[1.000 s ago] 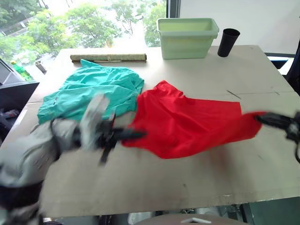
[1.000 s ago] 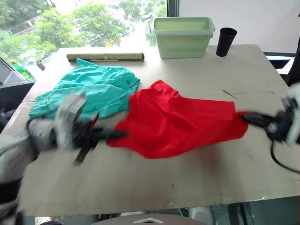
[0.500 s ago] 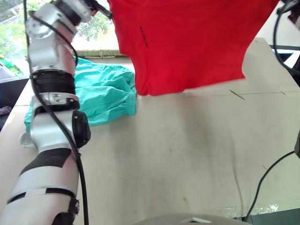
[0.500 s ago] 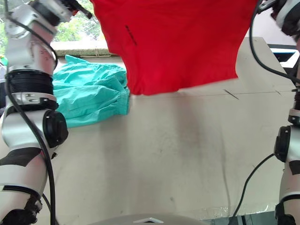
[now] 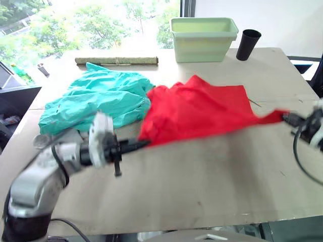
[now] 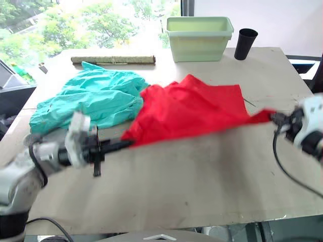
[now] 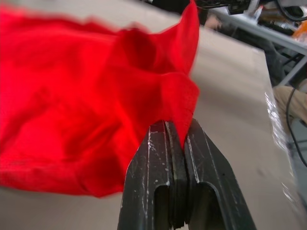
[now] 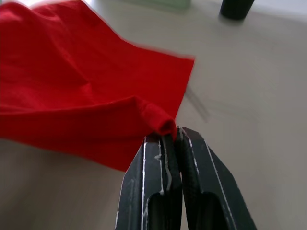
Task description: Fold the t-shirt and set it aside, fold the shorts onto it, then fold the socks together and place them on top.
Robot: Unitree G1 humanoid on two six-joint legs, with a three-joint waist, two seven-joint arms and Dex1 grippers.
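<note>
Stretching between the two hands, the t-shirt (image 5: 197, 111) lies spread over the middle of the bench (image 5: 202, 191), pulled taut toward each side. The left hand (image 5: 143, 145) sits low over the bench on the robot's left, its black fingers (image 7: 158, 158) pressed together on a corner of the red cloth; the left wrist view shows a fold of fabric squeezed between them with the rest of the shirt billowing beyond. The right hand (image 5: 287, 117) is at the robot's right edge of the bench, its fingers (image 8: 160, 163) likewise closed tight on a rolled red hem, which the right wrist view shows pinched at the tips.

The shorts (image 5: 98, 98) lie crumpled on the bench at the robot's left, their near edge touching the t-shirt's left side. At the far edge of the bench stand a pale green bin (image 5: 203, 39) and, just beside it on the right, a black cup (image 5: 247, 44). A rolled bamboo mat (image 5: 116, 61) lies along the far edge behind the shorts.
</note>
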